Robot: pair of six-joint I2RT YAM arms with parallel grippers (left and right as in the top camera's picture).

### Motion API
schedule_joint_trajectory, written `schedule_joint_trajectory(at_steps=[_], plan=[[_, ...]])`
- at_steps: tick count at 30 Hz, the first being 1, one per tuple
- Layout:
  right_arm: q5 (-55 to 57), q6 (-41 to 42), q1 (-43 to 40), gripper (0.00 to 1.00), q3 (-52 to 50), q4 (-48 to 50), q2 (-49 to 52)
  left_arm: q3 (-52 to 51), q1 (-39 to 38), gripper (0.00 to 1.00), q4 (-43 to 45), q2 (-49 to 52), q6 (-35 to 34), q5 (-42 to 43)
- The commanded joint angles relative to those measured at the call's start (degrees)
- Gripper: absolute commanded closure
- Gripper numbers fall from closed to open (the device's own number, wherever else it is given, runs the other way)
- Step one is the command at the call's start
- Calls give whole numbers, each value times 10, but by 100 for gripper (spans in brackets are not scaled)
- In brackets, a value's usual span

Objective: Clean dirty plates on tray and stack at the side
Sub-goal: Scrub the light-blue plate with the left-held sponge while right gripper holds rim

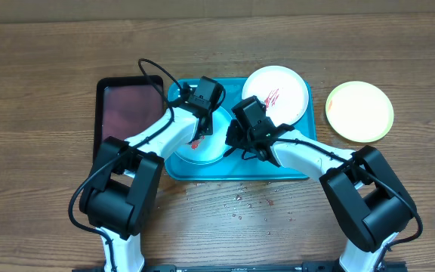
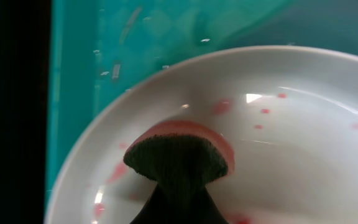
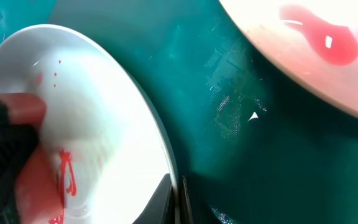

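A pale plate (image 1: 214, 153) (image 2: 303, 137) (image 3: 104, 112) with red smears lies in the left half of the turquoise tray (image 1: 293, 170) (image 2: 166, 37) (image 3: 260, 155). My left gripper (image 1: 198, 138) (image 2: 174, 208) is shut on a sponge (image 2: 179, 158) (image 3: 11, 149), dark on top and pink below, and presses it onto that plate. My right gripper (image 1: 229, 146) (image 3: 177, 199) is shut on the plate's right rim. A white plate (image 1: 278, 94) (image 3: 303, 50) with red smears lies in the tray's back right corner. A yellow-green plate (image 1: 359, 111) sits on the table right of the tray.
A dark-red tray (image 1: 131, 113) with a black rim lies against the turquoise tray's left side. Water drops (image 1: 240, 200) speckle the wooden table in front of the tray.
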Motion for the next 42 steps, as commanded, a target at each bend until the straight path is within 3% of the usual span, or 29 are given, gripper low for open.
schedule_joint_trajectory(at_steps=[1, 5, 9, 19, 28, 35, 42], plan=[[6, 16, 2, 96, 16, 1, 7, -28, 7, 96, -28, 27, 28, 42], [7, 24, 2, 96, 16, 4, 7, -28, -5, 96, -65, 27, 64, 122], [6, 24, 2, 96, 16, 10, 7, -28, -15, 96, -94, 27, 67, 128], [6, 26, 2, 96, 16, 10, 7, -31, -15, 96, -9, 32, 54, 148], [6, 26, 2, 96, 16, 14, 7, -39, -15, 96, -35, 65, 78, 213], [6, 26, 2, 96, 16, 14, 7, -40, -15, 96, -59, 66, 66, 170], [6, 26, 2, 96, 16, 14, 7, -98, -15, 96, 42, 66, 11, 104]])
